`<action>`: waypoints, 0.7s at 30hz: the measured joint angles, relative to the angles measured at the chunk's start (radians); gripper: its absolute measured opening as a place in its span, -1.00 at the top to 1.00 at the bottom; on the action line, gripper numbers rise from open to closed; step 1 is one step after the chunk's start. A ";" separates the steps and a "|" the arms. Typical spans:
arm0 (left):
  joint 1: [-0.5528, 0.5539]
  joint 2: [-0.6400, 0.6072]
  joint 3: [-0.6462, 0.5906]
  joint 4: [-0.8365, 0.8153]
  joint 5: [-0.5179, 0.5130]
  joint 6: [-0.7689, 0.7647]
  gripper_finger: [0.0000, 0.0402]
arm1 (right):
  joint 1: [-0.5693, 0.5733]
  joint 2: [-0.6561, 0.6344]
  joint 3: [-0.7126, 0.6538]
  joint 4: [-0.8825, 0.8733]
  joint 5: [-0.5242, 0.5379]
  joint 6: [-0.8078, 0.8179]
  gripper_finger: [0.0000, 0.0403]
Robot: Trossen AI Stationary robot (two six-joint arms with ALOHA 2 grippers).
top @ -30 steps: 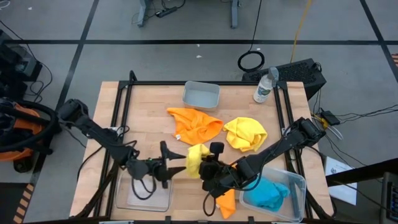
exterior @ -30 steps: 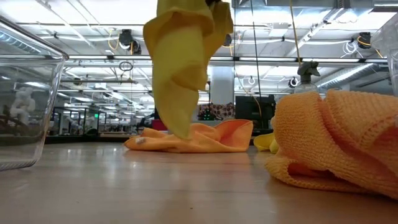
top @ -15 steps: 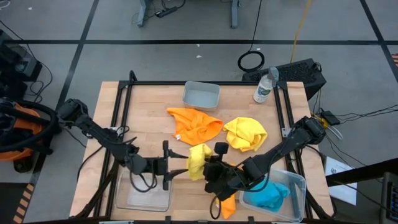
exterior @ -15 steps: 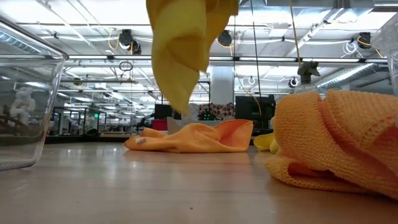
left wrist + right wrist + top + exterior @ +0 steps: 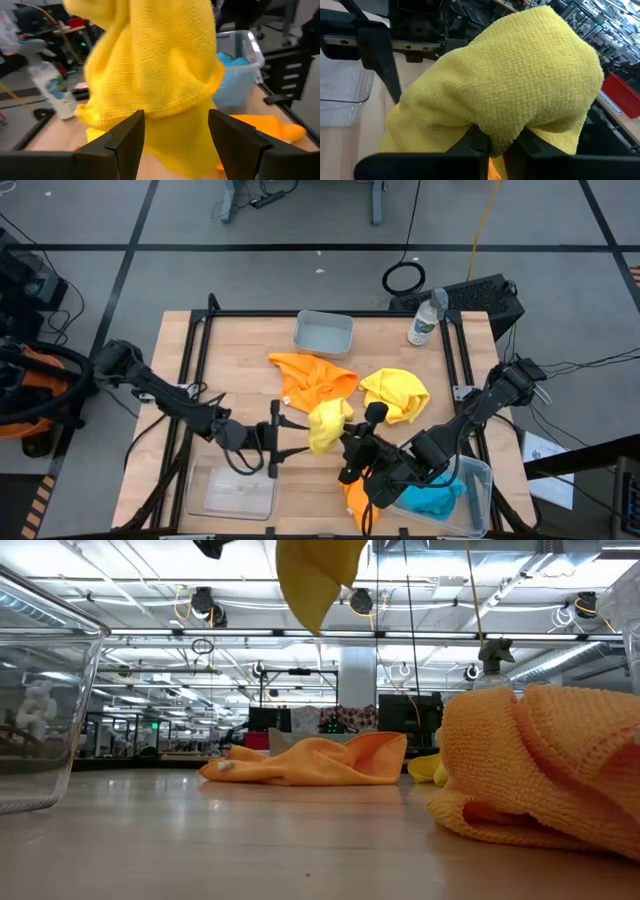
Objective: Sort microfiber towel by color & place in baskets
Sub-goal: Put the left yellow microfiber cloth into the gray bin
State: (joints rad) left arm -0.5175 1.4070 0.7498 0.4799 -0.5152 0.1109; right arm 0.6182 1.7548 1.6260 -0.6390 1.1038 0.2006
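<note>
centrally, the right gripper [image 5: 345, 442] is clenched on a yellow towel [image 5: 328, 426], held aloft just beside the orange towel [image 5: 314, 379]. the left gripper [image 5: 282, 442], fingers apart and grasping nothing, faces that yellow towel on its side away from the blue towel's bin [image 5: 478, 472].

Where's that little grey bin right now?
In the high view, the grey bin sits at the table's far edge, left of the water bottle, beyond the orange cloth.

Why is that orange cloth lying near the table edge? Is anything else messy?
Yes, one orange towel lies near the table's front edge beside the bin holding the blue towels, so it could slip off. Another orange towel and a yellow towel lie crumpled and unsorted mid-table. Nothing looks spilled or broken.
</note>
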 joint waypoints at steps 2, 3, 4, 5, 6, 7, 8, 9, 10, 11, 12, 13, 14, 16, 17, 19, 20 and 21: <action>0.012 0.022 0.000 0.015 0.038 -0.001 -0.12 | -0.002 0.000 0.000 0.000 -0.002 -0.003 0.87; 0.018 0.035 0.000 0.032 0.051 -0.001 -0.12 | -0.003 0.000 0.000 0.000 -0.002 -0.002 0.87; 0.026 0.049 0.000 0.051 0.063 -0.001 -0.12 | -0.005 0.000 0.000 0.001 -0.003 -0.002 0.87; 0.034 0.061 0.000 0.068 0.074 0.001 -0.12 | -0.007 0.000 0.000 0.001 -0.003 -0.002 0.87; 0.042 0.071 0.000 0.080 0.082 0.010 -0.12 | -0.008 0.000 0.000 0.004 -0.003 -0.003 0.87; 0.051 0.082 0.000 0.095 0.088 0.028 -0.12 | -0.008 0.000 0.000 0.006 -0.004 -0.003 0.87; 0.058 0.091 0.000 0.118 0.090 0.048 -0.12 | -0.008 0.000 0.000 0.006 -0.003 -0.003 0.87; 0.064 0.099 0.000 0.140 0.091 0.070 -0.12 | -0.008 0.000 0.000 0.005 -0.003 -0.003 0.87; 0.071 0.105 0.000 0.161 0.092 0.091 -0.12 | -0.008 0.000 0.000 0.004 -0.004 -0.003 0.87; 0.077 0.111 0.000 0.185 0.093 0.114 -0.12 | -0.008 0.000 0.000 0.003 -0.005 -0.003 0.87; 0.084 0.117 0.000 0.207 0.093 0.129 -0.11 | -0.008 0.000 0.000 0.000 -0.007 0.000 0.87; 0.091 0.122 0.000 0.224 0.093 0.132 -0.11 | -0.008 0.000 0.000 -0.001 -0.007 0.005 0.87; 0.098 0.126 0.000 0.232 0.093 0.132 -0.10 | -0.008 0.000 0.000 -0.001 -0.008 0.013 0.87; 0.103 0.133 0.000 0.232 0.092 0.146 -0.03 | -0.008 0.000 0.000 -0.001 -0.009 0.025 0.87; 0.103 0.135 0.000 0.231 0.092 0.163 0.04 | -0.007 0.000 0.000 -0.002 -0.010 0.031 0.87; 0.094 0.136 0.000 0.242 0.094 0.190 0.26 | -0.002 0.000 0.000 -0.011 -0.018 0.050 0.87; 0.088 0.136 0.000 0.262 0.100 0.206 0.40 | -0.002 0.000 0.000 -0.010 -0.032 0.054 0.87; 0.082 0.136 0.000 0.283 0.106 0.223 0.56 | -0.002 0.000 0.000 -0.010 -0.046 0.058 0.87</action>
State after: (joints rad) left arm -0.4359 1.5425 0.7502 0.7632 -0.4088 0.3334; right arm 0.6166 1.7550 1.6260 -0.6487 1.0579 0.2586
